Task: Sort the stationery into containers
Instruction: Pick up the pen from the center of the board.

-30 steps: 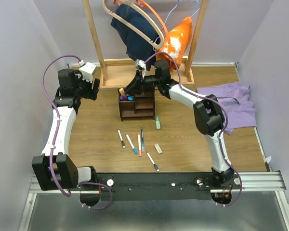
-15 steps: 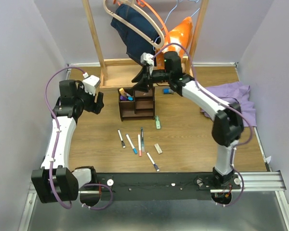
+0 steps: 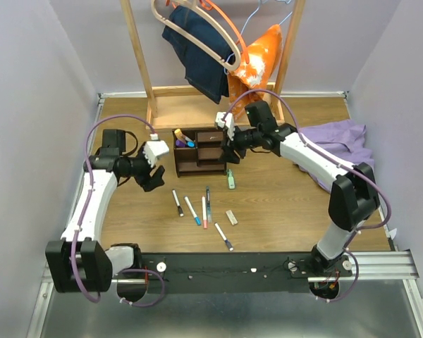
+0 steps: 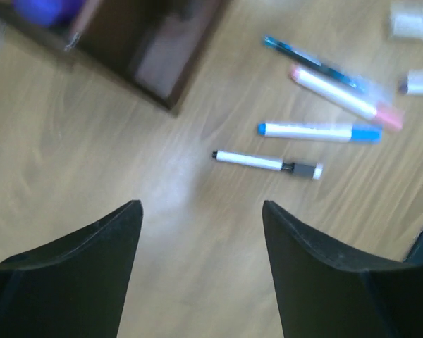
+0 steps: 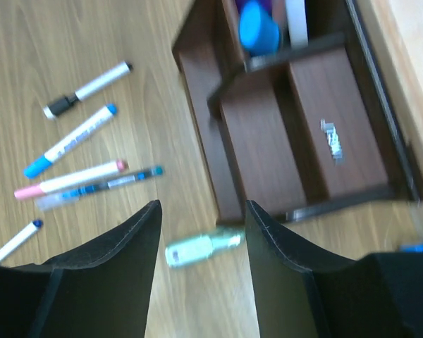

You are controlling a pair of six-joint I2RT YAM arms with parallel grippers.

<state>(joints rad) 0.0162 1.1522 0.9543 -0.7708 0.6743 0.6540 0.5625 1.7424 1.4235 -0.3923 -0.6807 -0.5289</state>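
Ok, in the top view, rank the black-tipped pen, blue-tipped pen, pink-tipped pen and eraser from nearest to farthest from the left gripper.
From the left gripper:
1. black-tipped pen, just to its right.
2. blue-tipped pen, next along.
3. pink-tipped pen, mid-row.
4. eraser, far right.

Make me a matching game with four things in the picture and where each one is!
Things:
1. green highlighter
2. blue-capped item
3. orange garment
4. purple cloth

Places:
A. hanging on the wooden rack
B. standing in a slot of the organizer
C. spread at the right edge of the table
D. lying on the table by the organizer's corner

Pairs: 1-D, 2-B, 3-A, 4-C
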